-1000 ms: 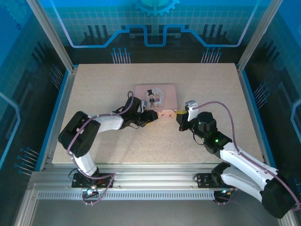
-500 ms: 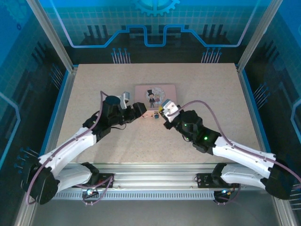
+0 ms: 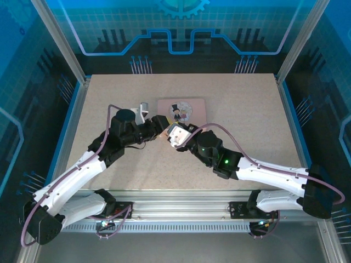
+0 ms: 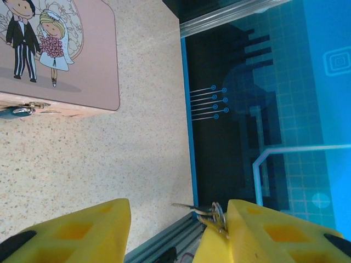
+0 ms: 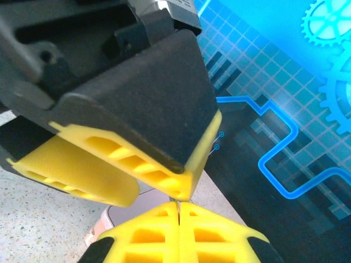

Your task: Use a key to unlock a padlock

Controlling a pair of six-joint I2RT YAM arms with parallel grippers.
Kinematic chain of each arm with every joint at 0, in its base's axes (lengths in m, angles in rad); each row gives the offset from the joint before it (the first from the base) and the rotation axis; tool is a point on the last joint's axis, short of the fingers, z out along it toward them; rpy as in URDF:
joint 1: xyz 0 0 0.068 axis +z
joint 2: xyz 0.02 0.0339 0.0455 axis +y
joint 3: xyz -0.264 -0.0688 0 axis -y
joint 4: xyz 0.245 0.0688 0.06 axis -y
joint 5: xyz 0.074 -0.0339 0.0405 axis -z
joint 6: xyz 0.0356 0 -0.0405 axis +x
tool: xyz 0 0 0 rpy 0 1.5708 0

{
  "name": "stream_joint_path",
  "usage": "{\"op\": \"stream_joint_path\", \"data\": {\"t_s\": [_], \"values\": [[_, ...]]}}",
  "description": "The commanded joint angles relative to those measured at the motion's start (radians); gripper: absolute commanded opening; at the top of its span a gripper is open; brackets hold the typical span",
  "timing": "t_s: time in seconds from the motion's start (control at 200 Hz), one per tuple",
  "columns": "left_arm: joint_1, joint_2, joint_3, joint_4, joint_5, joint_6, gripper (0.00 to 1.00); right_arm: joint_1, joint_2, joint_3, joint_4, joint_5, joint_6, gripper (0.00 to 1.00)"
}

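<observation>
The left gripper (image 4: 176,219) has its yellow fingers (image 4: 82,230) standing apart, with a wide gap of speckled table (image 4: 82,159) showing between them. The key (image 4: 211,213), a thin dark sliver on a small ring, is held at the right gripper's closed fingertips, beside the finger on the right of the left wrist view; it is not pinched between the left gripper's fingers. The right gripper (image 5: 178,219) has its yellow pads pressed flat together, with the key caught at their tips. From above, the left gripper (image 3: 160,124) and the right gripper (image 3: 171,134) meet tip to tip just in front of the pink tin (image 3: 189,109), and the right wrist view looks straight at the left gripper's fingers close up. The padlock (image 4: 12,112), teal-blue with a bit of bright metal, sits at the near edge of the tin (image 4: 66,55), touching its front wall, well apart from the key.
</observation>
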Motion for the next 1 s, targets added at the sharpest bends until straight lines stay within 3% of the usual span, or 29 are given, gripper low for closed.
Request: {"op": "stream_joint_path", "data": {"t_s": [0.0,0.21,0.485,0.851,0.996], "values": [[-0.005,-0.015,0.029,-0.022,-0.02,-0.022,0.46,0.024,-0.015,0.015,0.055,0.017,-0.038,0.0],[-0.005,-0.01,0.031,-0.021,-0.029,-0.03,0.33,0.038,-0.015,-0.001,0.066,0.023,-0.056,0.0],[0.01,-0.026,0.025,-0.031,-0.042,-0.035,0.32,0.051,-0.032,-0.015,0.059,0.023,-0.068,0.0],[0.018,-0.029,0.014,-0.018,-0.026,-0.045,0.03,0.072,-0.011,-0.02,0.074,0.034,-0.107,0.0],[0.018,-0.031,0.015,-0.023,-0.033,-0.035,0.0,0.075,-0.008,-0.022,0.068,0.033,-0.109,0.0]]}}
